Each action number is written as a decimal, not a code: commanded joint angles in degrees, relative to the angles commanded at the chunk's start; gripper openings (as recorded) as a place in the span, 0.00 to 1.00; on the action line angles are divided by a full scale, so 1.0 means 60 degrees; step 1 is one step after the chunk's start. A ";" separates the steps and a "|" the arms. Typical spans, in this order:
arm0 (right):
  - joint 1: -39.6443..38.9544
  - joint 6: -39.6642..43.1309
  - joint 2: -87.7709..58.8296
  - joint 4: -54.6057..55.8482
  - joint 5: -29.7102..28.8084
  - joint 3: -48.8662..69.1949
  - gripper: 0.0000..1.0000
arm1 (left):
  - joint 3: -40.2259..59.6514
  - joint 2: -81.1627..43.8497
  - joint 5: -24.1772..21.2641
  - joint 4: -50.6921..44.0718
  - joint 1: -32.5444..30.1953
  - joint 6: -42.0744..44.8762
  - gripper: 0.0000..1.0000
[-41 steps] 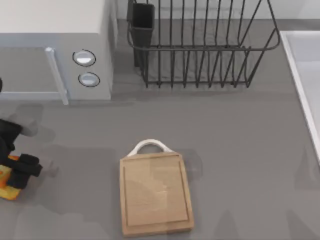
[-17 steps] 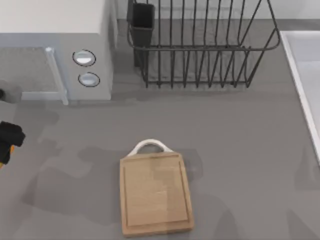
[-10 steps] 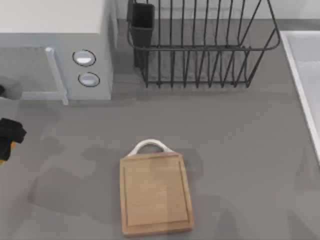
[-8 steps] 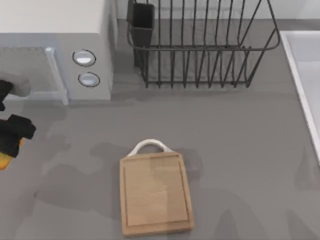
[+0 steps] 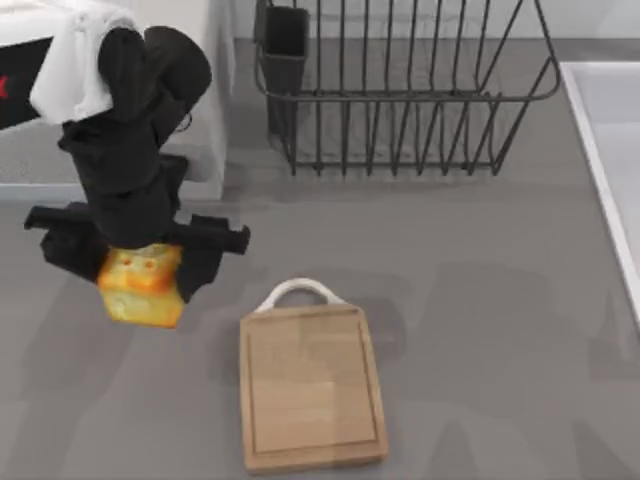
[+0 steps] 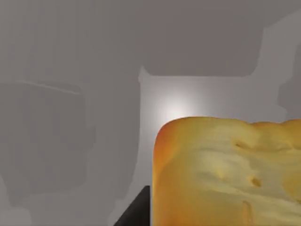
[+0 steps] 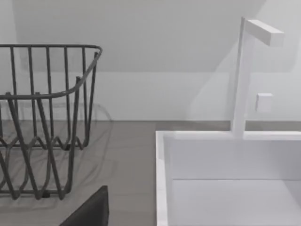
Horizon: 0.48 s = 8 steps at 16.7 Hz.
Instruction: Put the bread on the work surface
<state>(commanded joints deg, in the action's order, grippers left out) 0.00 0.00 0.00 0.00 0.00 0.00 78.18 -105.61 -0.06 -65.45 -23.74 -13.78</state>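
Top view places the work surface (image 5: 312, 388) nearest the lower edge, a light-wood cutting board lying flat on the grey countertop (image 5: 480, 300) with its white loop handle (image 5: 297, 293) pointing toward the back. Just beyond the board's left rear corner, the left gripper (image 5: 140, 255) hangs above the countertop, its black fingers (image 5: 215, 240) closed against opposite sides of the bread (image 5: 142, 285). The bread is a golden-yellow chunk with orange-brown patches, held clear of the countertop and to the left of the board, not over it. The left arm (image 5: 135, 130) rises behind the gripper and covers part of the microwave (image 5: 205, 90) at the rear left. Farther back, the black wire dish rack (image 5: 400, 95) stands at the centre rear, with a dark utensil cup (image 5: 284, 45) at its left end. The white sink (image 5: 610, 140) runs along the right edge of the table. Left wrist view shows the bread (image 6: 230, 172) close against the camera, with a dark finger edge (image 6: 136, 212) beside it and the shadowed grey countertop (image 6: 70, 94) below. Right wrist view shows a dark part of the right arm's own gripper at the lower edge, whether its fingers are open or closed cannot be told; beyond it stand the dish rack (image 7: 47, 117), the sink (image 7: 162, 179) and a white faucet (image 7: 244, 75).
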 joint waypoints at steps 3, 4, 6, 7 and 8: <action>0.0000 0.0000 0.0000 0.0000 0.0000 0.0000 1.00 | 0.0644 -0.0715 -0.0014 0.0079 -0.1551 -0.2400 0.00; 0.0000 0.0000 0.0000 0.0000 0.0000 0.0000 1.00 | 0.0826 -0.0888 -0.0012 0.0132 -0.2010 -0.3054 0.00; 0.0000 0.0000 0.0000 0.0000 0.0000 0.0000 1.00 | 0.1117 -0.1127 0.0003 0.0258 -0.2784 -0.4071 0.00; 0.0000 0.0000 0.0000 0.0000 0.0000 0.0000 1.00 | 0.1217 -0.1197 0.0014 0.0318 -0.3072 -0.4420 0.00; 0.0000 0.0000 0.0000 0.0000 0.0000 0.0000 1.00 | 0.1290 -0.1243 0.0024 0.0368 -0.3289 -0.4674 0.00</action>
<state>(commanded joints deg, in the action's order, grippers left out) 0.00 0.00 0.00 0.00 0.00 0.00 85.92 -113.07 0.08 -63.24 -43.47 -41.83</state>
